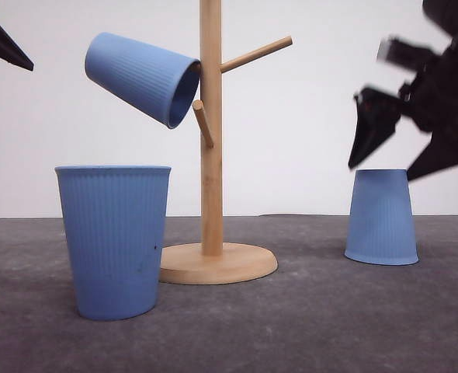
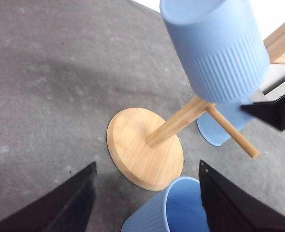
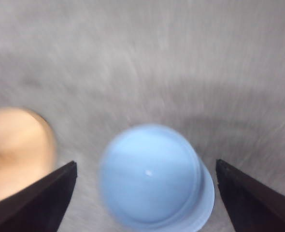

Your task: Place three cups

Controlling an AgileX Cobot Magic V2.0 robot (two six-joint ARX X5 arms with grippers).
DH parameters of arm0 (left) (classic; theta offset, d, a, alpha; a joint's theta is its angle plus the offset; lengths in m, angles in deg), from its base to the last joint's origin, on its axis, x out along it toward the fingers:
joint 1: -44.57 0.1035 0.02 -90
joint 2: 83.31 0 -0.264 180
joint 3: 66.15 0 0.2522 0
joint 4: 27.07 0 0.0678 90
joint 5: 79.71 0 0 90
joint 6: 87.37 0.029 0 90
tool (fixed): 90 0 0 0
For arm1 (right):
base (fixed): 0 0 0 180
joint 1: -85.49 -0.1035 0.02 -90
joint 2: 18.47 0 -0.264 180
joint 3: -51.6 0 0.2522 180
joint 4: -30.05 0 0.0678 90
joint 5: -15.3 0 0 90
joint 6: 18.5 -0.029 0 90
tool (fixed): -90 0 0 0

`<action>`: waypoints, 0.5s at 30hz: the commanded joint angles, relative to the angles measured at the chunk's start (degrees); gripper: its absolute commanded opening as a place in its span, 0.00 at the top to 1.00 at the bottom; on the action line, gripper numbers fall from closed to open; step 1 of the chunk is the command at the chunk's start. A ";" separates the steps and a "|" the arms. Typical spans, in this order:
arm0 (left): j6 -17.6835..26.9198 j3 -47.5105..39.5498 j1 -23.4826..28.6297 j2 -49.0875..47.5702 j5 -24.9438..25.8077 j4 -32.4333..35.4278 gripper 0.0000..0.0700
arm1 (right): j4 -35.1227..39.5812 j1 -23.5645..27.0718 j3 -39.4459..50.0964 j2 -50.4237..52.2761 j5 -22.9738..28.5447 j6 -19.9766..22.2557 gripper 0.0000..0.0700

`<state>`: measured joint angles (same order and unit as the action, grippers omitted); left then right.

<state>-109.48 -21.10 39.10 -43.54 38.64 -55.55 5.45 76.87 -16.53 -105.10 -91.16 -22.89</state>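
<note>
Nearest in the front view, an upright cup (image 1: 114,241) stands mouth-up on the grey table (image 1: 307,318), left of centre. Just behind it and to its right sits the round base (image 1: 220,263) of a wooden mug tree (image 1: 210,132); the cup's side overlaps the base's left edge in this view, though contact cannot be confirmed. In the left wrist view the same cup's open rim (image 2: 178,205) shows beside the base (image 2: 145,147).

A second cup, the hung cup (image 1: 143,78), rests tilted on a peg on the left side of the post, mouth toward the post and base pointing up and left. A lower peg (image 1: 202,123) and an upper right peg (image 1: 256,54) are bare.

Farther right, an inverted cup (image 1: 381,217) stands base-up on the table, well apart from the tree. The right gripper (image 1: 404,151) hovers just above it, jaws spread wide and holding nothing; the right wrist view shows the cup's flat base (image 3: 152,176) between the fingers (image 3: 36,198), blurred.

The left gripper (image 2: 147,203) is spread wide and empty, above the upright cup.
</note>
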 commanded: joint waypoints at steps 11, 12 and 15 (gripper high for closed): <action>-1.33 0.48 0.00 0.22 -0.12 1.50 0.45 | 2.46 -0.24 -0.83 -4.44 0.35 4.00 0.48; -1.33 0.48 0.00 0.22 -0.12 1.50 0.45 | 2.42 -0.24 -0.83 -4.43 0.24 3.99 0.48; -1.34 0.48 0.00 0.22 -0.11 1.48 0.45 | 1.34 -0.13 -0.83 -3.79 -1.54 3.60 0.49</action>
<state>-110.78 -21.10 39.10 -43.54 38.63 -54.72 7.51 76.94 -16.55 -108.42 -91.58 -19.10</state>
